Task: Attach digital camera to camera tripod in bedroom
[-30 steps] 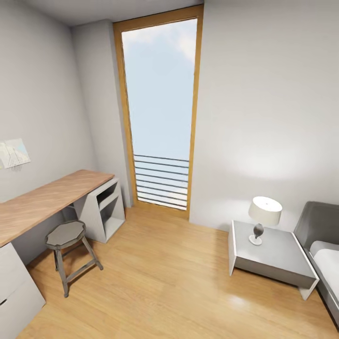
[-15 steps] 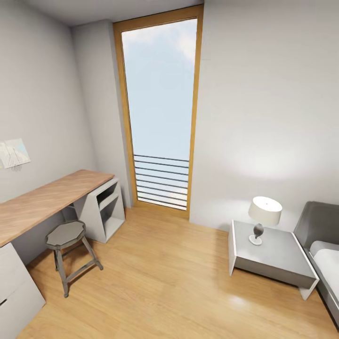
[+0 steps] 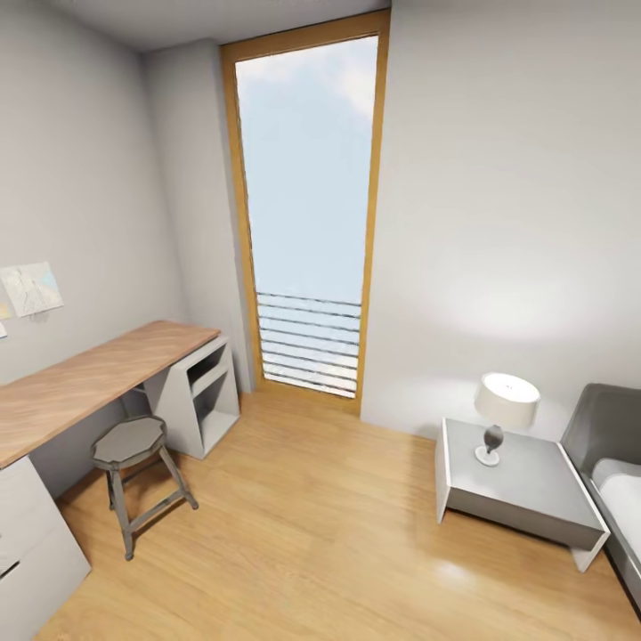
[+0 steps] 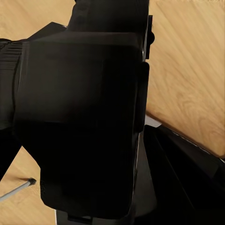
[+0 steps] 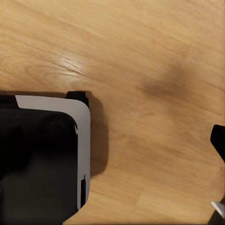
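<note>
Bedroom window [image 3: 307, 214], wood-topped desk [image 3: 89, 378], grey stool [image 3: 130, 442], no legible writing, hand states untellable.

A home bedroom [image 3: 320, 525], shown by a grey bed [image 3: 614, 481], lamp [image 3: 504, 411] set on a nightstand [image 3: 525, 490], wood-topped table [image 3: 89, 378], stool [image 3: 132, 445], tall wood-framed window [image 3: 307, 214], pale walls.

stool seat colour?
Grey: the stool seat is plain grey, legs too. Best seen in the head view.

view has swung slightly left — stool [image 3: 130, 442] (and window [image 3: 305, 214]) sit further right.
</note>
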`<state>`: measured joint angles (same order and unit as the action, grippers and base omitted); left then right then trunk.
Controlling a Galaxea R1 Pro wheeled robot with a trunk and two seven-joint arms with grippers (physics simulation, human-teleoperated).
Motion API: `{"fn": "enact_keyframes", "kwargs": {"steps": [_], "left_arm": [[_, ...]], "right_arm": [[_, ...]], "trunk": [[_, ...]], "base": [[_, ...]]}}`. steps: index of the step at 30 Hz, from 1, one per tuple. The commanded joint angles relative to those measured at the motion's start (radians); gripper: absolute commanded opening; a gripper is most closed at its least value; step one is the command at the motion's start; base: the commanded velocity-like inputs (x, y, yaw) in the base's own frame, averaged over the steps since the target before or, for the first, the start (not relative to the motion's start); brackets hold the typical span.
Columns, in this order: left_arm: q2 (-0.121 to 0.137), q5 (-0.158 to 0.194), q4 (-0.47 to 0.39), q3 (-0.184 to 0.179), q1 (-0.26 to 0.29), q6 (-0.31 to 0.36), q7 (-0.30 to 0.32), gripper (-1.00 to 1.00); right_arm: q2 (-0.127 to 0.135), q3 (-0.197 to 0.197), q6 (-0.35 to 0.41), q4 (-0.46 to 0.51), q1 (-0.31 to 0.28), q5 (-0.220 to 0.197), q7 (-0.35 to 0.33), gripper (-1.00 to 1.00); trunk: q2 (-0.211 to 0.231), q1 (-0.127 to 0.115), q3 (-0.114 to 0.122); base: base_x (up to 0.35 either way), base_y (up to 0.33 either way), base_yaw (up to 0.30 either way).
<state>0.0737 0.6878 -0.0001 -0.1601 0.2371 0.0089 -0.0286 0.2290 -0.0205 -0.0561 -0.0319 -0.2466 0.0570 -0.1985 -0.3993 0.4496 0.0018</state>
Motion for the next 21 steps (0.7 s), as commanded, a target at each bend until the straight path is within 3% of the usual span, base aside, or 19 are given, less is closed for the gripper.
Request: {"fn": "enact_keyframes", "kwargs": {"steps": [1, 8, 21], "left_arm": [[0.000, 0.006, 0.000, -0.009, 0.000, 0.001, -0.001, -1.00], [-0.004, 0.008, -0.001, -0.009, 0.001, -0.001, -0.001, -1.00], [-0.005, 0.011, -0.001, -0.009, 0.001, -0.001, -0.003, -1.00]], "right_arm": [[0.001, -0.003, -0.005, -0.003, 0.000, 0.006, -0.002, 1.00], [-0.014, -0.003, 0.014, -0.003, 0.015, 0.006, -0.002, 1.00], [-0.016, -0.003, 0.007, -0.002, 0.015, 0.006, -0.001, 1.00]], "trunk": [[-0.001, 0.000, 0.000], [-0.001, 0.000, 0.005], [-0.001, 0.000, 0.015]], "base": [[0.000, 0.000, 0.175], [0.000, 0.000, 0.224], [0.000, 0.000, 0.247]]}}
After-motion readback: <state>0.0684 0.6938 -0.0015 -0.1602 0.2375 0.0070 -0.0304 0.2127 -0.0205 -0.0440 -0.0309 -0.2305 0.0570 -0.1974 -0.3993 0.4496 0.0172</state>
